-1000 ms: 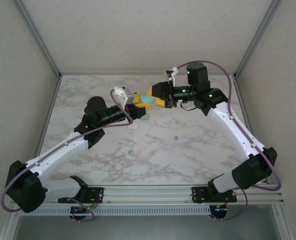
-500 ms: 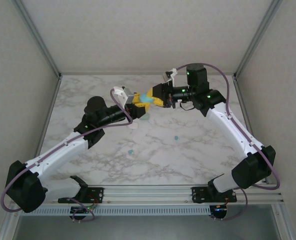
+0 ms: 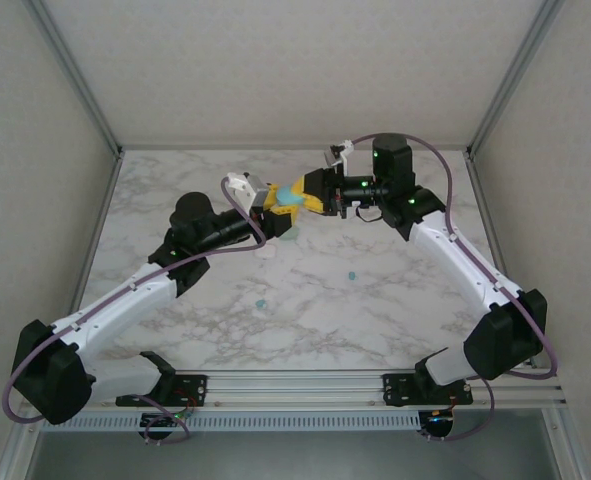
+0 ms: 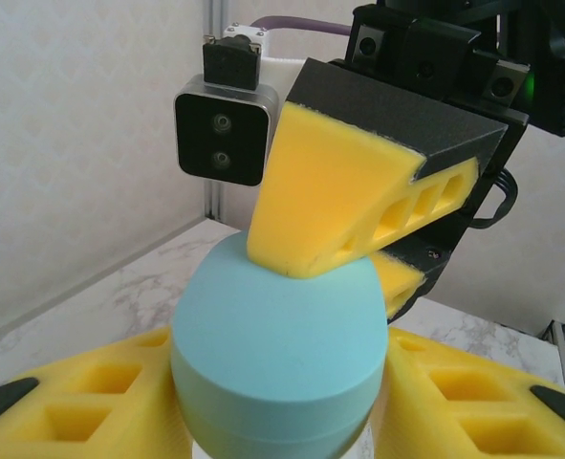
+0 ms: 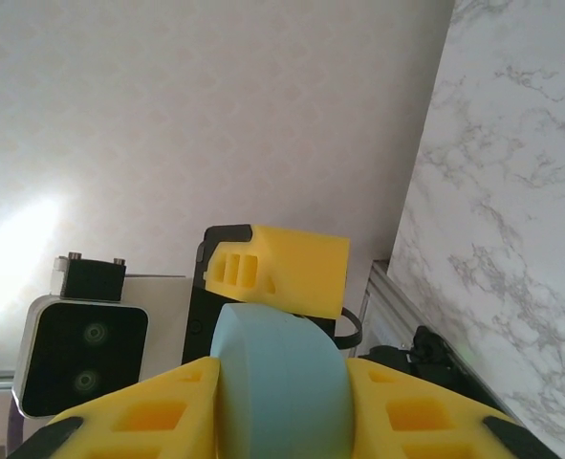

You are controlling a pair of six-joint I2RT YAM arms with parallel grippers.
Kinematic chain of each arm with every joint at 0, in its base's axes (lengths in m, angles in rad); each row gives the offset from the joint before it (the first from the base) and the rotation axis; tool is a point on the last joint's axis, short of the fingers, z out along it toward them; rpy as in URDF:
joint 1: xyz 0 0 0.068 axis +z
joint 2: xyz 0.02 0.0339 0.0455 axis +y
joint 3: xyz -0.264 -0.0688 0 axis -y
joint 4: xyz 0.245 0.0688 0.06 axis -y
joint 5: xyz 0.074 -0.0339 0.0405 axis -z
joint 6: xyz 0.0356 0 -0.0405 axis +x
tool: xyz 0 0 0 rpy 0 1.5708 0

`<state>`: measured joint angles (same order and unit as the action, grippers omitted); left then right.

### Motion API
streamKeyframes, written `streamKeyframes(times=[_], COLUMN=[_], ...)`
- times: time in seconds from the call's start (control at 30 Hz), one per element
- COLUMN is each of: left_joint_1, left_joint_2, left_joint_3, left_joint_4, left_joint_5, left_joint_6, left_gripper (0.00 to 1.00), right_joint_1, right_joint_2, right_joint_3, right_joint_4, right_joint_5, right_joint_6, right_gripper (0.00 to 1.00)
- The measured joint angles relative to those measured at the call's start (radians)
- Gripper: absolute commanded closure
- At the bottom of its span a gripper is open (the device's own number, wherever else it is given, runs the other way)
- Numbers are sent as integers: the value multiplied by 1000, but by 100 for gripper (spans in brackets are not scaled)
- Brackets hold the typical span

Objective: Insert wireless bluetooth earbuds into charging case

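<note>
While both grippers sit tip to tip mid-air, teal charging case [image 4: 272,354] is betw them. Right gripper [image 3: 303,193] fingers [image 4: 339,191] clamp case top & bottom. Left gripper [image 3: 273,207] fingers [image 4: 91,402] flank it closely; grip can't tell. Two teal earbuds [image 3: 351,274] lie loose on marble table [image 3: 375,320], nearer bases.

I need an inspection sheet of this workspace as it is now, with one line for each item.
Surface: marble table, no damage seen.
Job's things: charging case, teal, held above the table; one teal earbud and a second earbud lie loose on the marble.
Clutter: small whitish piece, too small to identify.
Grippers: right gripper closed on the case, left gripper still closing around it, from opposite sides.
Cables: purple cables run along the arms, away from the fingers.
Surroundings: pale walls, metal frame posts.
</note>
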<state>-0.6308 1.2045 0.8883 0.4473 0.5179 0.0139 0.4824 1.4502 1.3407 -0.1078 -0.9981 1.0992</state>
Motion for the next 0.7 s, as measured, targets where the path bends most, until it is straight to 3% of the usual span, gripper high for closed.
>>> streamKeyframes(times=[0.3, 0.47, 0.6, 0.7], left_joint_1=[3, 3, 0, -2], left_joint_2=[0, -2, -4, -14], left_joint_3=[0, 0, 0, 0], left_joint_4=[3, -11, -34, -43], left_joint_5=[0, 0, 10, 24], left_joint_6=[-14, -10, 2, 13], left_gripper=[65, 66, 67, 67], right_joint_1=[0, 0, 3, 6], right_joint_2=[-7, -8, -9, -9], right_joint_3=[-25, -26, -11, 26], right_joint_4=[54, 39, -18, -87], right_joint_5=[3, 9, 15, 37], right_joint_6=[41, 20, -35, -95], right_gripper=[76, 65, 48, 40])
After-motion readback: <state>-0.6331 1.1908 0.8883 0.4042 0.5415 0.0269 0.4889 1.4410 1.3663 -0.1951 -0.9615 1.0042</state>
